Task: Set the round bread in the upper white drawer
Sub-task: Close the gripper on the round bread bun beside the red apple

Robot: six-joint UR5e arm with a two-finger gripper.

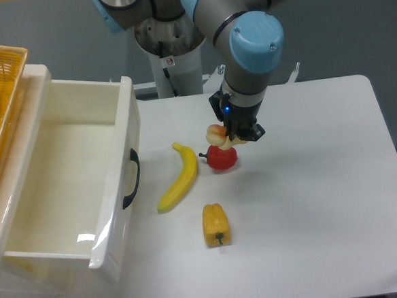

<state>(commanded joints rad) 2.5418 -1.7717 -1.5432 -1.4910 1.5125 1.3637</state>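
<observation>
Bread grasped, drawer still to reach.

The round bread (pixel 218 132) sits pinched in the pincer (pixel 233 137), fingers closed on it, lifted well above the red pepper (pixel 222 157); bread and pepper aren't in contact. Pickup looks done; carry and drop remain. The upper white drawer (pixel 116 185) stands open well to the left of the pincer in the picture, nothing visible inside. Banana (pixel 179 177) lies lower-left of the pincer, yellow-orange pepper (pixel 215 223) further below.

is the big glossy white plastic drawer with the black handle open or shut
Open. The glossy white plastic drawer is pulled out toward the table, its bare white inside visible from above, with nothing seen in it.
</observation>
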